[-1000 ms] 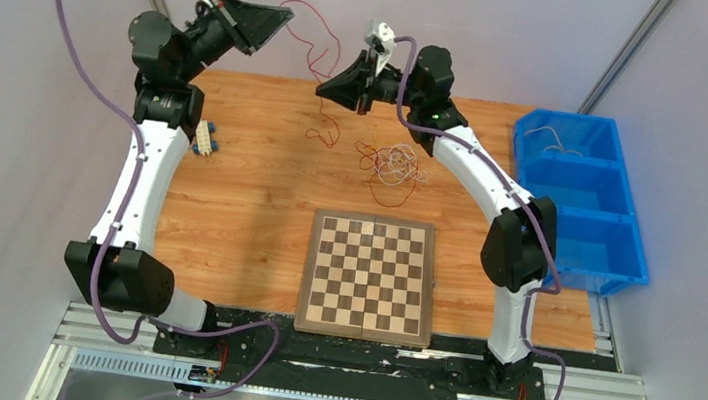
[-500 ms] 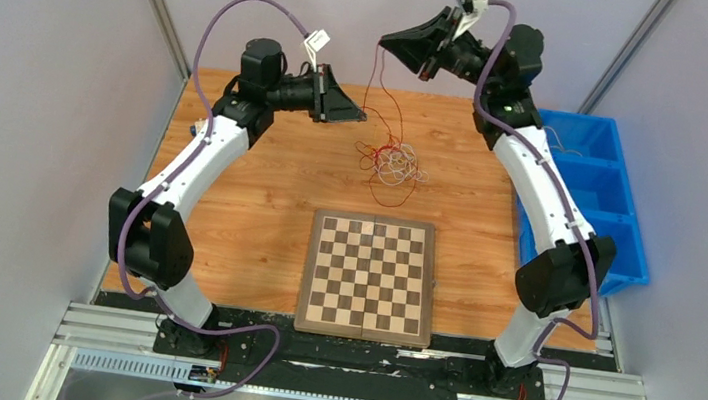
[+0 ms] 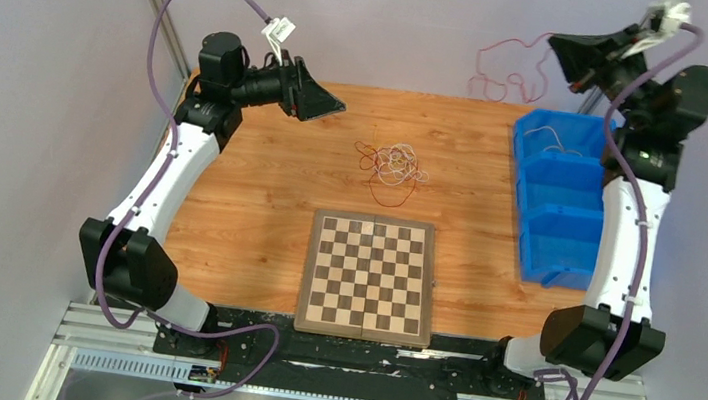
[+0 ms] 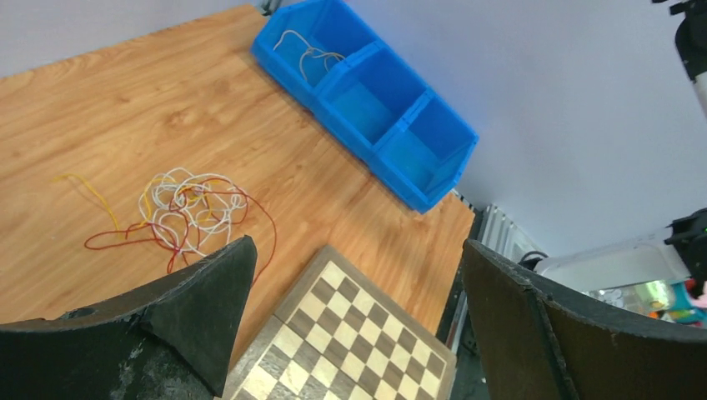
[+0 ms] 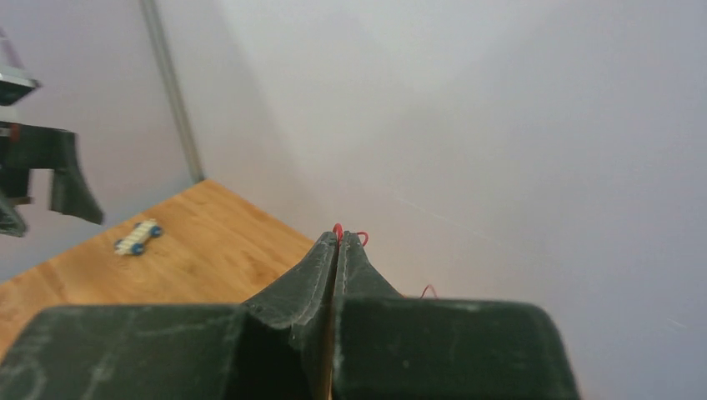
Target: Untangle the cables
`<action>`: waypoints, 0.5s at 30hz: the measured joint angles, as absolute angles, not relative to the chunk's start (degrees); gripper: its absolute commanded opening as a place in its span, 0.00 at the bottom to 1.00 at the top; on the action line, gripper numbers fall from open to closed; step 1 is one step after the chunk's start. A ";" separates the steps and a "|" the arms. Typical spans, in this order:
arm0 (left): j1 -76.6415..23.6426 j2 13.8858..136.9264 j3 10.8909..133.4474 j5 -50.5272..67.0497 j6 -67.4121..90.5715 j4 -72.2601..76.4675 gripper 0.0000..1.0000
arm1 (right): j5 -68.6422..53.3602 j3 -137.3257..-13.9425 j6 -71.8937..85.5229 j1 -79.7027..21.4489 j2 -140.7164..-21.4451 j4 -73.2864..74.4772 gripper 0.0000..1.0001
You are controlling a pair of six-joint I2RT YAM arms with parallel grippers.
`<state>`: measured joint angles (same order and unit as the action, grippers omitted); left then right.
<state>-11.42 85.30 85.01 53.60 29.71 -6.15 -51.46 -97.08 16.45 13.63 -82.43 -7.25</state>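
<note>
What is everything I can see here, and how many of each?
table: 1, wood, under everything
chessboard: 1, brown and cream, near middle
bin: 1, blue, three compartments, right edge
tangle: 1, red, white and yellow cables, table centre
red cable: 1, hanging in air, far right
pale cable: 1, bin's far compartment
small object: 1, pale and blue, far left
left gripper: open, empty
right gripper: shut on red cable

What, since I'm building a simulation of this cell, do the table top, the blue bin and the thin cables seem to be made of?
Table top: wood or wood-look laminate, with orange-brown grain and a slight sheen; which one is unclear.
Blue bin: moulded plastic, going by its uniform glossy colour and thin dividers.
Cables: very thin, limp wire in red, white and yellow, probably plastic-insulated; no cores show.
</note>
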 measured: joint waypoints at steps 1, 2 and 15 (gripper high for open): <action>-11.38 84.95 84.97 53.54 28.77 -6.48 1.00 | -52.31 -97.08 16.45 17.15 -81.82 -7.09 0.00; -11.38 84.68 84.73 53.49 28.01 -6.59 1.00 | -52.99 -97.08 16.43 19.84 -81.47 -6.87 0.00; -11.49 84.20 80.86 53.43 27.38 -5.82 1.00 | -65.67 -101.67 12.45 42.50 -94.06 -3.75 0.00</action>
<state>-11.49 84.20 80.86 53.43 27.38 -5.82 -65.67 -101.67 12.45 42.50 -94.06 -3.75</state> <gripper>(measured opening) 1.000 0.004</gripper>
